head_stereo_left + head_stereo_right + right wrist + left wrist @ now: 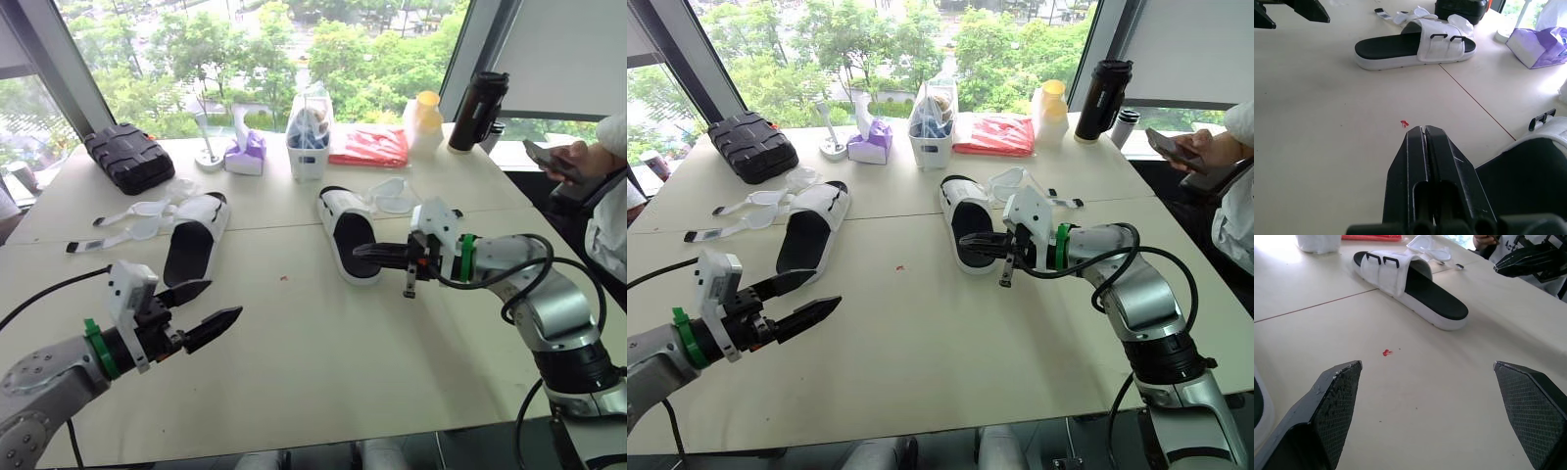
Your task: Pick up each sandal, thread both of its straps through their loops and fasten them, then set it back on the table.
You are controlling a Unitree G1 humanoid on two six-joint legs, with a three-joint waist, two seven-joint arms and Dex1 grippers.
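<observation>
Two white sandals with black footbeds lie on the table. The left sandal (196, 240) has its loose straps (127, 220) spread out to its left. The right sandal (348, 235) has its loose straps (392, 196) lying on its right side. My left gripper (223, 300) hovers open over bare table, near the heel of the left sandal and holding nothing. In the left wrist view its fingers (1337, 406) stand wide apart. My right gripper (1422, 128) is shut and empty, its tip just over the heel end of the right sandal (1528, 166).
Along the far edge stand a black case (129, 157), a purple tissue box (245, 155), a white container (309, 137), a red packet (370, 147), a yellow-lidded bottle (423, 122) and a black flask (477, 111). A person (588, 162) sits at the right with a phone.
</observation>
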